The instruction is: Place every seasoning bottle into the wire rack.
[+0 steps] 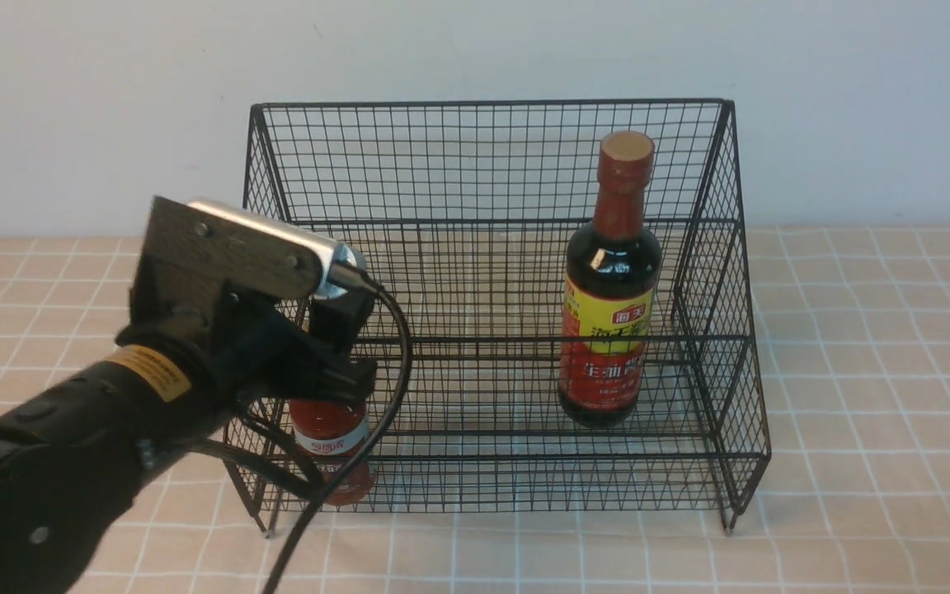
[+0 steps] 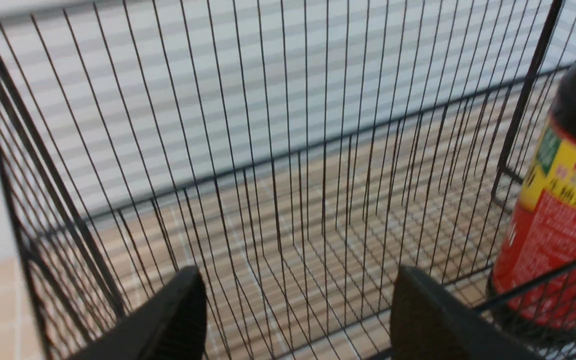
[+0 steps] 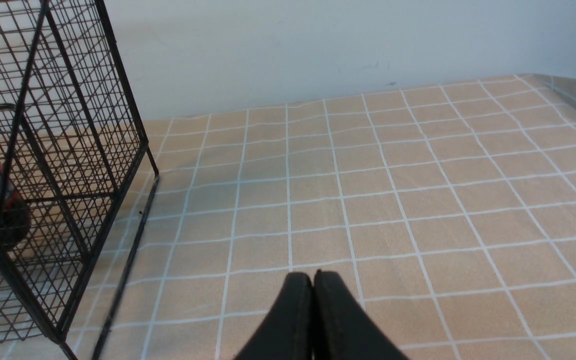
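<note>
The left pincer (image 2: 295, 310), matte black and blunt-tipped, is spread wide, with nothing between its tips in the wrist view. In the front view, the red-sauce bottle (image 1: 331, 445), smooth and rounded with a pale label band, shows partly hidden behind and below its arm, at the left end of the black wire-mesh rack (image 1: 475, 339). Well to its right, the tall, glossy, dark soy-sauce bottle (image 1: 611, 280) stands in the rack. The slim right pincer (image 3: 317, 275) is pressed together over the gridded cloth on the worktop (image 3: 368, 200).
</note>
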`<action>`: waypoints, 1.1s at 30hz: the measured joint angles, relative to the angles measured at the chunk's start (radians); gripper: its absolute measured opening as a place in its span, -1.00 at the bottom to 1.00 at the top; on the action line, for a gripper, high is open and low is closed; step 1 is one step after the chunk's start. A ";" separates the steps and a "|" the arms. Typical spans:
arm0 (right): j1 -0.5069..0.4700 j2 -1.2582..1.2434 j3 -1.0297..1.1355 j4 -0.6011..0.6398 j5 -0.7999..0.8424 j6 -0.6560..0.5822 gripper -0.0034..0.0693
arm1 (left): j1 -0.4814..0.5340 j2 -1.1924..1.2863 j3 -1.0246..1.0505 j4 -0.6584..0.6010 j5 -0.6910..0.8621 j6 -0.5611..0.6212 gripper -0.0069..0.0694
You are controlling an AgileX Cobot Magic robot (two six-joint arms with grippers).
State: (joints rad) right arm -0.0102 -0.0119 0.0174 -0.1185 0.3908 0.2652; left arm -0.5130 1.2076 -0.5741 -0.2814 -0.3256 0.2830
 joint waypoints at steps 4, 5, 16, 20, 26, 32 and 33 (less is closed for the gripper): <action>0.000 0.000 0.000 0.000 0.000 0.000 -0.94 | 0.001 -0.117 0.000 -0.009 0.072 0.024 0.31; 0.000 0.000 0.000 0.000 0.000 0.000 -0.95 | 0.001 -0.179 0.000 -0.022 0.143 0.027 0.21; 0.000 0.000 0.000 0.000 0.000 0.000 -0.95 | 0.001 -0.656 0.000 -0.063 0.895 -0.028 -0.82; 0.000 0.000 0.000 0.000 0.000 0.000 -0.95 | 0.001 -0.790 0.000 -0.060 0.988 -0.049 -0.84; 0.000 0.000 0.000 0.000 0.000 0.000 -0.95 | 0.001 -0.902 0.000 -0.058 1.004 -0.054 -0.84; 0.000 0.000 0.000 0.000 0.000 0.000 -0.95 | 0.001 -0.930 0.000 -0.047 0.992 -0.035 -0.84; 0.000 0.000 0.000 0.000 0.000 0.000 -0.95 | 0.001 -0.930 0.001 -0.040 0.980 -0.035 -0.84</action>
State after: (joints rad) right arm -0.0102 -0.0119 0.0174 -0.1185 0.3908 0.2652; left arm -0.5121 0.2780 -0.5731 -0.3216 0.6543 0.2477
